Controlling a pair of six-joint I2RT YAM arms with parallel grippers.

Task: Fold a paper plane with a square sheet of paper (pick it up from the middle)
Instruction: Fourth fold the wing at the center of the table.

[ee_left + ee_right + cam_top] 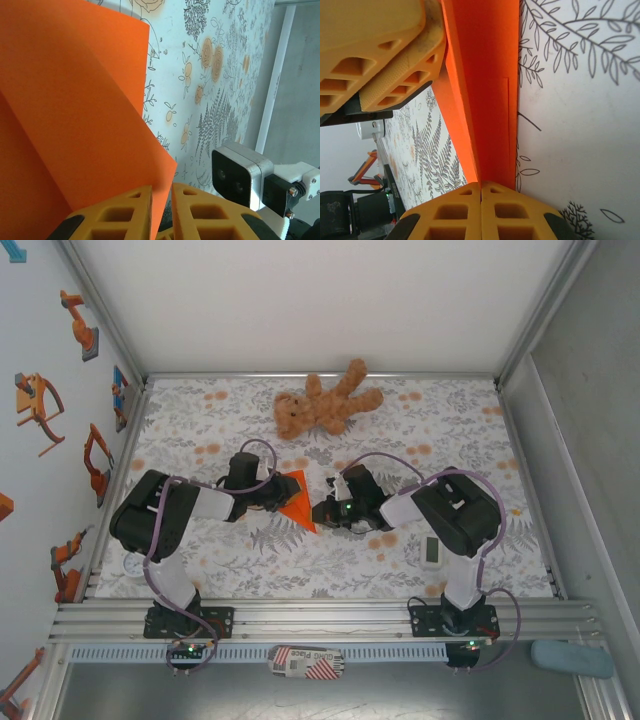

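The square sheet of paper (298, 502), bright orange and folded into a narrow pointed shape, rests on the table between my two grippers. My left gripper (278, 495) meets it from the left. In the left wrist view the sheet (75, 100) runs down between the yellow fingers (125, 212) of the left gripper (161, 192), whose jaws are closed to a narrow slot on its edge. My right gripper (322, 508) meets it from the right. In the right wrist view the right gripper (481, 185) is shut on the end of the creased strip (490, 75). The left gripper's fingers (395, 55) show at the upper left.
A brown teddy bear (325, 405) lies at the back middle of the floral table. A small white gadget (432, 550) lies near the right arm's base, and a small round white object (133, 563) sits at the front left. An aluminium rail (320, 618) borders the front.
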